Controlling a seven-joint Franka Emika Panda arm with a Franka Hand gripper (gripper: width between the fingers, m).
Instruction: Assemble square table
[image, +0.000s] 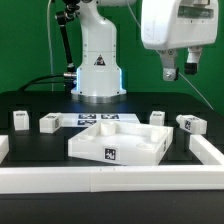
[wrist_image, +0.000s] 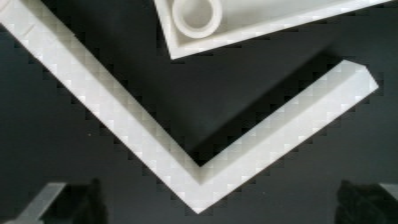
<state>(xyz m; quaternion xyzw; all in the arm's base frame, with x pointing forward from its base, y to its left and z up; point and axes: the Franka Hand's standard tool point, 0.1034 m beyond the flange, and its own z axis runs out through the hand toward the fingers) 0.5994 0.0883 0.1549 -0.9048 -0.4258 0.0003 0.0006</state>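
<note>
Hand (image: 179, 68) released and empty, raised over the black worktop (image: 38, 146), square tabletop (image: 118, 143) at centre, two small legs (image: 48, 123) each side, white rail (image: 110, 182) bordering.

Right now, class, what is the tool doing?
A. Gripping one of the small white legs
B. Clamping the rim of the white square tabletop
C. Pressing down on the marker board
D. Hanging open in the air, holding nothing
D: the tool hangs open, high in the air, with nothing between its fingers. The square tabletop and the nearest leg lie well below it.
</note>
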